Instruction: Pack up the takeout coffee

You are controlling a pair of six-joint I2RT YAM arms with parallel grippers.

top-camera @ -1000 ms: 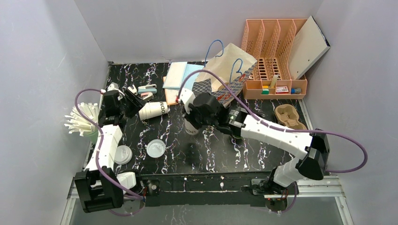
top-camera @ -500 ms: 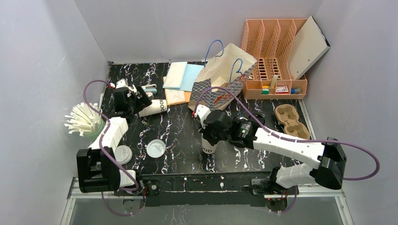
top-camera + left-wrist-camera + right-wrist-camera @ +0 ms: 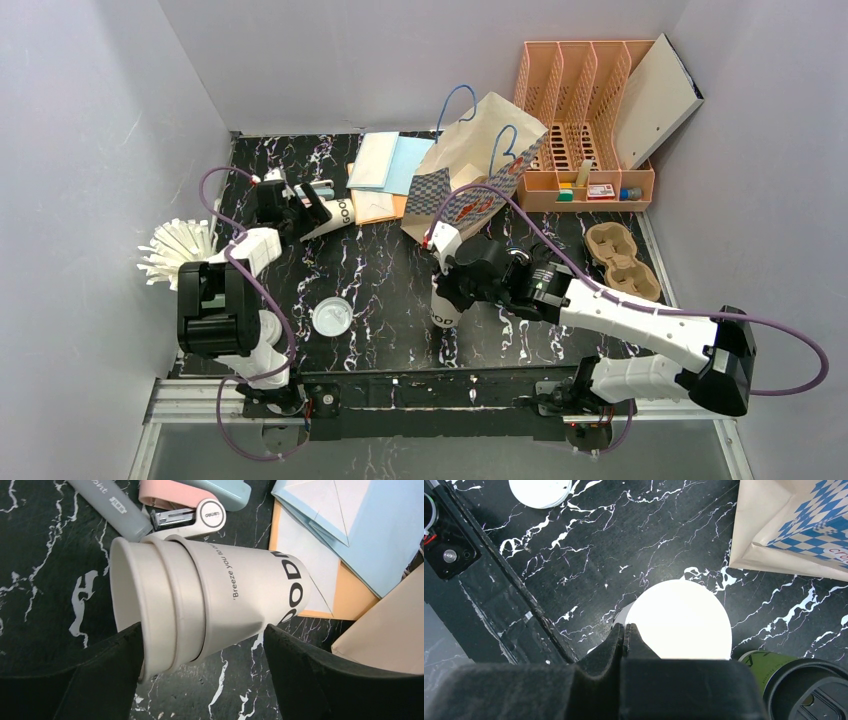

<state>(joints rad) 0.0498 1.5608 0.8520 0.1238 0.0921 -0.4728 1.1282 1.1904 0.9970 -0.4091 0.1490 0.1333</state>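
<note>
The takeout coffee is a white cup with dark lettering and a pale inside. It stands upright on the black marble table near the front middle. My right gripper is shut on its rim from above, at the side towards the table's front edge. At the back left, my left gripper is open. Its black fingers straddle the stacked cream paper cups, which lie on their side. The right-hand finger is apart from the cups; whether the left-hand one touches them I cannot tell.
A paper bag with blue checks stands behind the coffee. A green cup with a black lid sits right beside it. A white lid, a straw holder, a stapler, envelopes, a pulp carrier and an orange organizer are around.
My right gripper carried the white cup from mid-table towards the front edge. My left arm came down and its jaws opened around the cream cups.
</note>
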